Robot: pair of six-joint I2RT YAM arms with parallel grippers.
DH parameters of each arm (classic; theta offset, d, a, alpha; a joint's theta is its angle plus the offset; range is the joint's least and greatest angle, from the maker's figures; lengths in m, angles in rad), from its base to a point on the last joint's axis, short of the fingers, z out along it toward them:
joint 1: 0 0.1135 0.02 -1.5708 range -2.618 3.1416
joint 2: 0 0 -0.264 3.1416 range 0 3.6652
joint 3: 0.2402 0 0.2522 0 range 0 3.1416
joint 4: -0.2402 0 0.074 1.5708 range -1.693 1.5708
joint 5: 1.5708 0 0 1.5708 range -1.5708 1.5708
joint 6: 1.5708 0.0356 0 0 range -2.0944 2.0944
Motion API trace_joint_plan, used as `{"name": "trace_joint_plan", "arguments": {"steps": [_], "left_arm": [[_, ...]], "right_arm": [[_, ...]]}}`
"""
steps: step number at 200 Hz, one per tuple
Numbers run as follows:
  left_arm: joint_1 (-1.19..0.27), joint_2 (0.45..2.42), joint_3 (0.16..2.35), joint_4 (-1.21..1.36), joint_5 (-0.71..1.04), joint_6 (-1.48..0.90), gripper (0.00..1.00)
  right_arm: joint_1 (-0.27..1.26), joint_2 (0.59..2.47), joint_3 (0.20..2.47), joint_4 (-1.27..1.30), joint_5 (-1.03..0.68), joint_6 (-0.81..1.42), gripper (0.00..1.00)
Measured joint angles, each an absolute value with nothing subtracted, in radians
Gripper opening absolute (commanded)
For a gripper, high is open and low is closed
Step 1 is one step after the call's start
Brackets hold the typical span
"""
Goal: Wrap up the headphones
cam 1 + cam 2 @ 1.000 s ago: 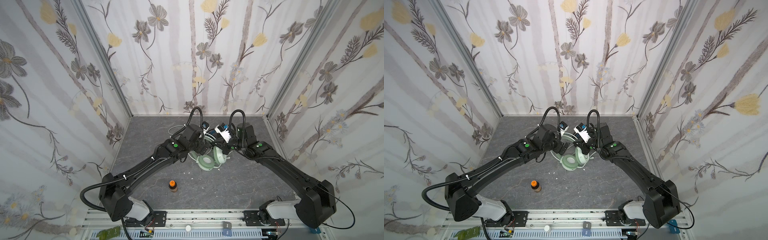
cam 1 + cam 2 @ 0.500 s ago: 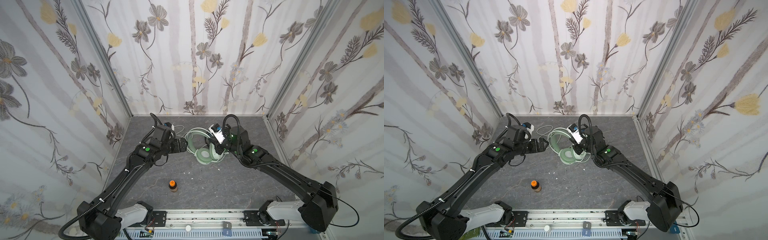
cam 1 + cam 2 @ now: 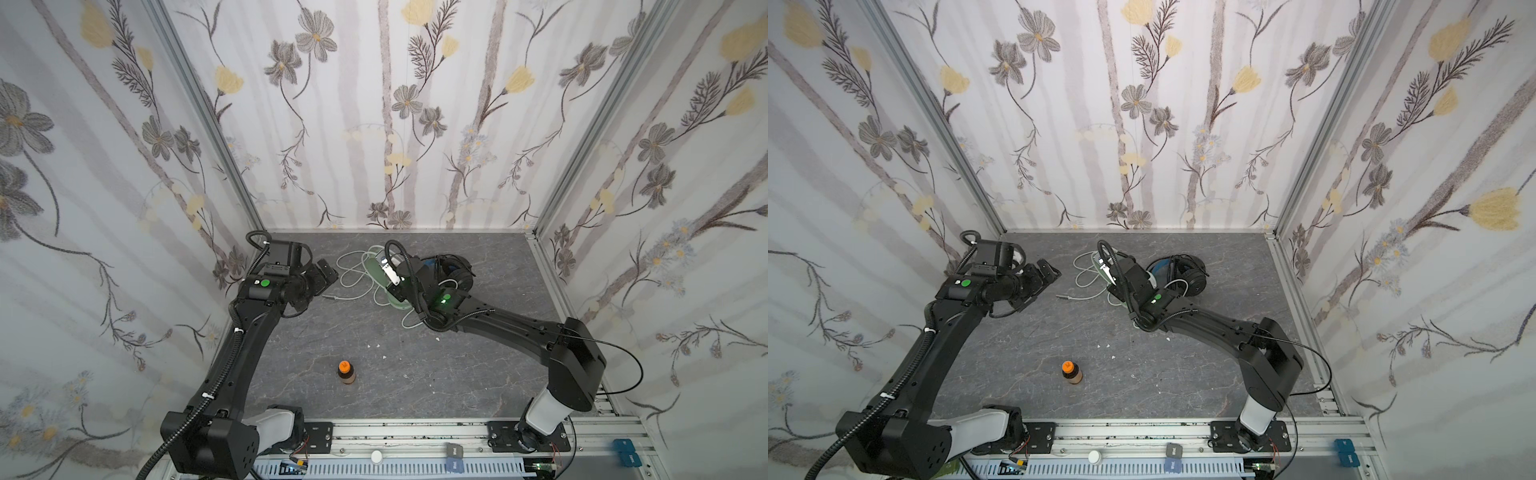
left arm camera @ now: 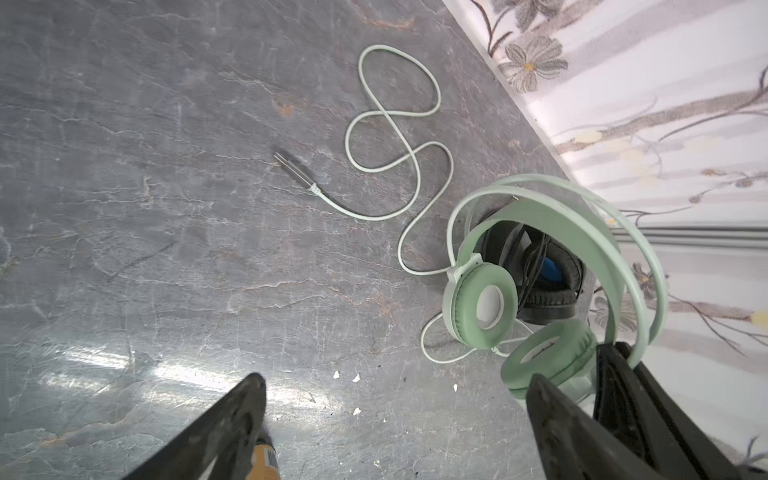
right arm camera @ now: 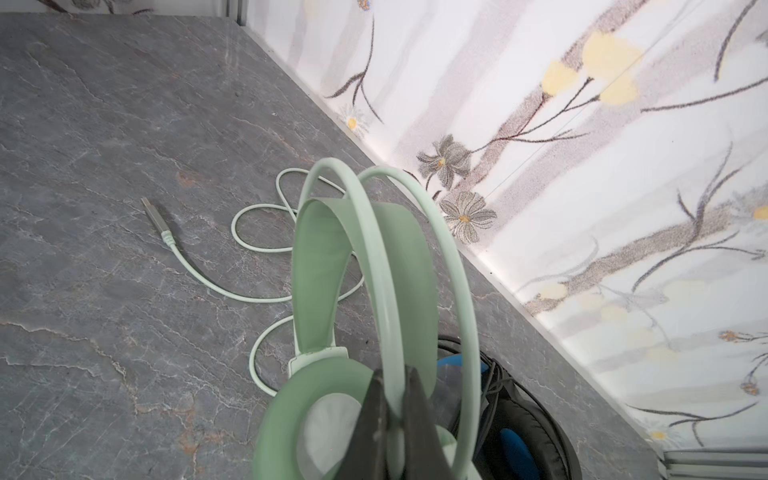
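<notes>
Headphones first: the mint-green headphones [image 4: 465, 316] hang in the air over the far middle of the table [image 3: 291, 345], close to the back wall, and the right claw [image 5: 395, 386] has them. Its jaws are pinched tight on the thin outer hoop of the headband, just above one ear cup, as the right wrist view shows plainly. The headband arches up and away from that grip, with the wider inner band under the hoop.

Over on the left, the left claw [image 3: 326, 276] hangs with its jaws spread wide and nothing between them. It points toward the cable [image 4: 374, 217] but stays apart from it. That pale cable sprawls in loose loops on the table left of the green set, unwound. Its plug [image 4: 293, 168] lies flat at the loose end, the part nearest the left claw.

The black headphones [image 3: 1187, 270] lie just right of the green pair (blue lining showing inside, black cord bunched on them), partly hidden behind the right arm in both top views.

Nearer the front, well clear of everything, a small bottle [image 3: 345, 372] with an orange cap stands upright.
</notes>
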State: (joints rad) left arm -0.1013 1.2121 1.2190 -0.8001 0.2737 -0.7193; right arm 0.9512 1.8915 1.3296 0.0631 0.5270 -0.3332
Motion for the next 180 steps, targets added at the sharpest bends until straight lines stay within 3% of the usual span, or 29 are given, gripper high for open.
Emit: {"name": "trace_joint_plan", "arguments": {"steps": [25, 78, 99, 123, 146, 180], "left_arm": [[-0.032, 1.210, 1.192, -0.801, 0.288, -0.714, 0.99], [-0.024, 1.161, 1.086, -0.785, 0.305, -0.722, 0.99], [-0.024, 1.137, 1.065, -0.791, 0.307, -0.727, 0.99], [-0.024, 1.131, 1.063, -0.797, 0.307, -0.727, 0.99], [-0.024, 1.137, 1.055, -0.794, 0.308, -0.728, 0.99], [-0.024, 1.157, 1.015, -0.786, 0.313, -0.737, 0.99]], "right_arm": [[1.018, 1.987, 1.365, 0.083, 0.612, -0.350, 0.00], [1.137, 2.102, 1.414, 0.086, 0.725, -0.321, 0.00], [1.190, 2.127, 1.419, 0.088, 0.741, -0.299, 0.12], [1.221, 2.131, 1.412, 0.090, 0.740, -0.279, 0.34], [1.240, 2.129, 1.377, 0.096, 0.748, -0.262, 0.46], [1.271, 2.102, 1.323, 0.117, 0.715, -0.245, 0.49]]}}
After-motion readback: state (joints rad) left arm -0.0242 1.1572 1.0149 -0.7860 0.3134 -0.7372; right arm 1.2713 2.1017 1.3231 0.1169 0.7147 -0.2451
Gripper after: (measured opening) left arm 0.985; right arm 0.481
